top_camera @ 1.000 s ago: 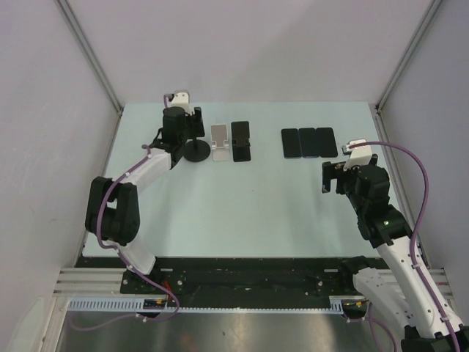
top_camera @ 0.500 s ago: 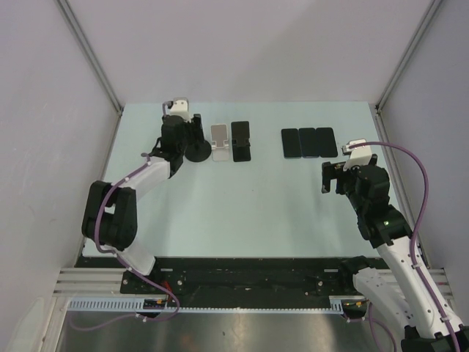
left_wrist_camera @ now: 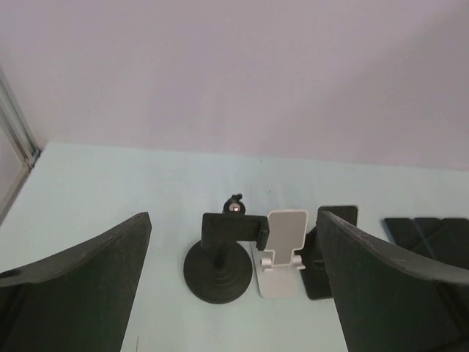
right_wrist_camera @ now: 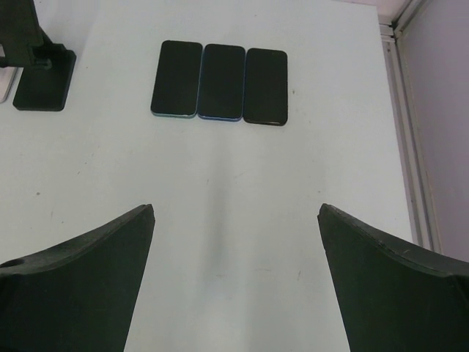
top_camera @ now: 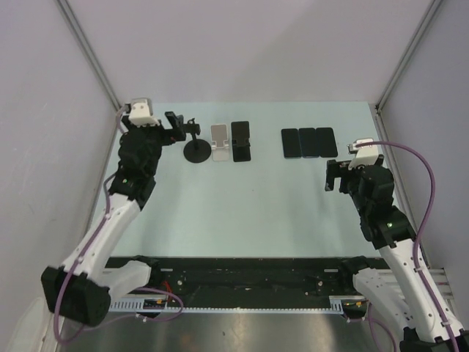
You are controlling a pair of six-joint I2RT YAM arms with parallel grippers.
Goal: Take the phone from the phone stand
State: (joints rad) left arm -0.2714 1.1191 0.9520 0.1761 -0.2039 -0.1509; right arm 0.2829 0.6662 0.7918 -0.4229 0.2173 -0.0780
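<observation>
Three dark phones [top_camera: 308, 142] lie flat side by side on the table at the back right, and also show in the right wrist view [right_wrist_camera: 222, 81]. Three stands sit in a row at the back left: a black round-base stand [top_camera: 196, 149] with an empty clamp [left_wrist_camera: 233, 229], a white stand [top_camera: 218, 141] and a black stand [top_camera: 240, 141]. No phone shows on any stand. My left gripper [top_camera: 176, 126] is open and empty, just left of the round-base stand and apart from it. My right gripper [top_camera: 334, 176] is open and empty, nearer than the phones.
The white stand [left_wrist_camera: 282, 253] and the round-base stand [left_wrist_camera: 220, 275] almost touch. The black stand [right_wrist_camera: 44, 82] is partly hidden behind my left gripper's right finger [left_wrist_camera: 388, 286]. Walls close the table at the back and both sides.
My left arm has pulled back from the round-base stand, to the left and up, and its gripper now faces the stand. My right arm has shifted very slightly.
</observation>
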